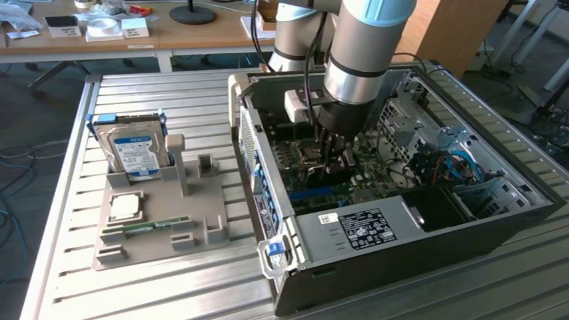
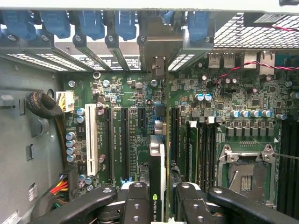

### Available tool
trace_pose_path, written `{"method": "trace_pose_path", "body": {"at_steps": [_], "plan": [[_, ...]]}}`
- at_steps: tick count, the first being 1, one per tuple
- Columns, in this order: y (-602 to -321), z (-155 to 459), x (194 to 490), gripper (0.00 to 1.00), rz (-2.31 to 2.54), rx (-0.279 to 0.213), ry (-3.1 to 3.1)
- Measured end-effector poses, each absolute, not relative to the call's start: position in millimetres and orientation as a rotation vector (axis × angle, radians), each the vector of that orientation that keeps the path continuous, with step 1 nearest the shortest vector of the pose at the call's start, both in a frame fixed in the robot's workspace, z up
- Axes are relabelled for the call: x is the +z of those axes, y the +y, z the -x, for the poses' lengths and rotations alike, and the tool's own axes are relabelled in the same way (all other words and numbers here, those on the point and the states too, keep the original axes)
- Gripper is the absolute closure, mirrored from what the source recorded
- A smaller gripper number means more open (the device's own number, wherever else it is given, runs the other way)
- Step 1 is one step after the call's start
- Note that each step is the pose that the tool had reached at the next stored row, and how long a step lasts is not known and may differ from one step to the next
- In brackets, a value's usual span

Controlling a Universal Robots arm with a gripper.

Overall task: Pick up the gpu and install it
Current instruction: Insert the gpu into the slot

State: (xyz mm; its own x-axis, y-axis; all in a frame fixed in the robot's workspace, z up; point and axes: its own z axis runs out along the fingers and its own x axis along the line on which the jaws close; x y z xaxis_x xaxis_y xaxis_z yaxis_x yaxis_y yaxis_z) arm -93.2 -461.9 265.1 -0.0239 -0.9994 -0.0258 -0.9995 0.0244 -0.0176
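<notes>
I'm looking down the wrist view at the gpu (image 2: 157, 186), seen edge-on and standing upright over the motherboard (image 2: 126, 93) inside the open computer case (image 1: 409, 267); the end effector (image 2: 162, 203) is clenched on it, one dark finger (image 2: 135, 205) pressed on each broad face near the card's inner end; whether its edge connector is down in a slot I cannot tell from here. I'd judge the card light but unforgiving: a thin, stiff board that won't flex kindly, with small soldered parts on its faces, so a squeeze across the flat faces, clear of the bottom contacts, looks like the right hold; smooth faces may slip if it tips. Its far end carries a dull metal bracket (image 2: 159, 65) which meets the case's rear wall among glossy blue plastic clips (image 2: 88, 23); beside the card run long black expansion slots (image 2: 125, 140) and one white slot (image 2: 91, 140), all ridged plastic on matte green board. In the exterior view the case lies on a ribbed aluminium desk (image 1: 160, 93); well apart, to the exterior view's left, a grey moulded tray (image 1: 151, 247) props up a silver hard drive (image 1: 135, 150).
</notes>
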Motion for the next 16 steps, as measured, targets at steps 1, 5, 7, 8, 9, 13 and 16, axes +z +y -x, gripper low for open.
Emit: {"method": "trace_pose_path", "body": {"at_steps": [1,5,7,8,9,13,16], "plan": [[-461.9,93.2,265.1,0.73,2.173,0.009,2.227],[-461.9,93.0,265.1,0.73,2.174,0.011,2.228],[-461.9,93.0,265.1,0.73,2.174,0.012,2.228],[-461.9,92.7,265.1,0.73,2.175,0.013,2.228],[-461.9,92.4,265.0,0.73,2.176,0.014,2.228],[-461.9,92.5,265.0,0.73,2.176,0.014,2.229],[-461.9,92.5,262.5,0.73,2.176,0.015,2.229]]}}
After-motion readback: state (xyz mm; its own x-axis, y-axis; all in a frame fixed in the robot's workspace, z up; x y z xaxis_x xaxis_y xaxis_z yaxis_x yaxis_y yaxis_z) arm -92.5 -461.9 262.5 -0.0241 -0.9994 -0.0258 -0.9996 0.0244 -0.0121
